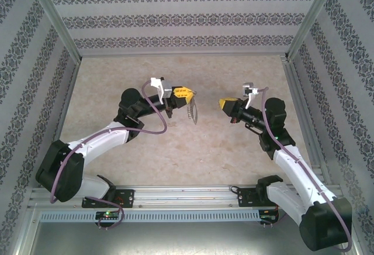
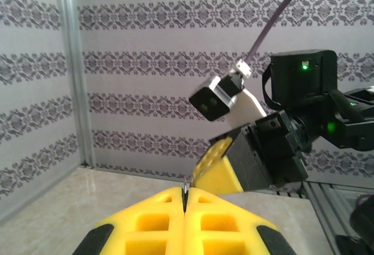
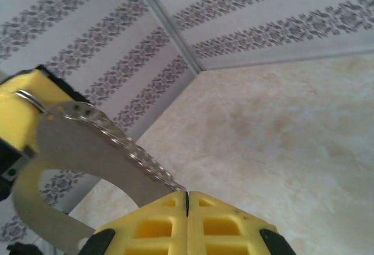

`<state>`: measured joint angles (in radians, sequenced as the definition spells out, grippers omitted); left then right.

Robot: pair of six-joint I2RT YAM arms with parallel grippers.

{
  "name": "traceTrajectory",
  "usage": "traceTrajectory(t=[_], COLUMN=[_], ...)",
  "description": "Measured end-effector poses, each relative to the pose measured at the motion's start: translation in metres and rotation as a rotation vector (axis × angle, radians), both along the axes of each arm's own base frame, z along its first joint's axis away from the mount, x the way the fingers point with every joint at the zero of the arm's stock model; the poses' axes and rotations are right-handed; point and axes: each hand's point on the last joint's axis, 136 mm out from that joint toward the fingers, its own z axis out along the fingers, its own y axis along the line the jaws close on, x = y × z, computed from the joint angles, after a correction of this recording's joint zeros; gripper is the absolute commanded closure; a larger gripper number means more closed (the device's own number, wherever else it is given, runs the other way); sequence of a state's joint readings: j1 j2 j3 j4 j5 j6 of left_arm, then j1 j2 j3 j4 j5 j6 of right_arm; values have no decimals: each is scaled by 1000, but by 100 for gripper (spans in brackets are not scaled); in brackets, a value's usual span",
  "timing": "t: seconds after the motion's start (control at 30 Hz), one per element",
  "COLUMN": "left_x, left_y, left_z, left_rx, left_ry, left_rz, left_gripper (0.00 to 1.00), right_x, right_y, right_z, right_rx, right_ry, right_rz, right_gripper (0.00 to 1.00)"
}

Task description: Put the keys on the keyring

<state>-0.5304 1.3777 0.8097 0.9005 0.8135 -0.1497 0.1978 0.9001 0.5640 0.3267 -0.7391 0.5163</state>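
**Keyring hanging between two facing arms**

Desk (image 1: 175,155), pale and mottled, lies under two white arms raised above it. The left arm (image 1: 99,138) reaches in from the left and the right arm (image 1: 292,167) from the right, their yellow tips facing each other across a gap at mid-desk.

The keyring (image 1: 193,113) is a dark grey oval loop fringed with small silvery chain links. It hangs from the left jaws, which are clamped together on its upper edge. Its long axis runs downward and toward the near edge, and its broad face is turned to the right wrist camera.

From above, the loop lies to the left of the right jaws, near them but apart. The right jaws are pressed together. A thin dark slit shows between their yellow pads (image 3: 228,223), and whether the small key sits there cannot be told.

The left arm has the loop, so the coming move likely depends on the right arm crossing leftward to meet it.
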Motion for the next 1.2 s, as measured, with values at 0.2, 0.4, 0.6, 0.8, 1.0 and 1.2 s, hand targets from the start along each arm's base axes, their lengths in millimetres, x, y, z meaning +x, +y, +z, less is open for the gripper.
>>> traceTrajectory(t=[0.2,0.4,0.6,0.8,1.0,1.2], left_x=[-7,-11,-15,-13,-8,-6], left_y=[-6,-11,-15,-21,-21,-21], left_z=[1,-7,-10,-17,-22,-20], left_rx=[30,57,72,113,143,147], left_ry=[9,7,-17,-49,-58,-64], left_rz=[-68,-111,-130,-100,-51,-27], left_gripper=[100,100,100,100,100,100], right_x=[-6,-13,-20,-25,-31,-36], right_y=[1,-3,-1,10,25,37], right_z=[16,30,44,47,44,39], right_rx=[18,34,50,52,36,13], right_ry=[-74,-140,-202,-217,-233,-246], right_rz=[28,1,-15,-1,34,65], right_gripper=[100,100,100,100,100,100])
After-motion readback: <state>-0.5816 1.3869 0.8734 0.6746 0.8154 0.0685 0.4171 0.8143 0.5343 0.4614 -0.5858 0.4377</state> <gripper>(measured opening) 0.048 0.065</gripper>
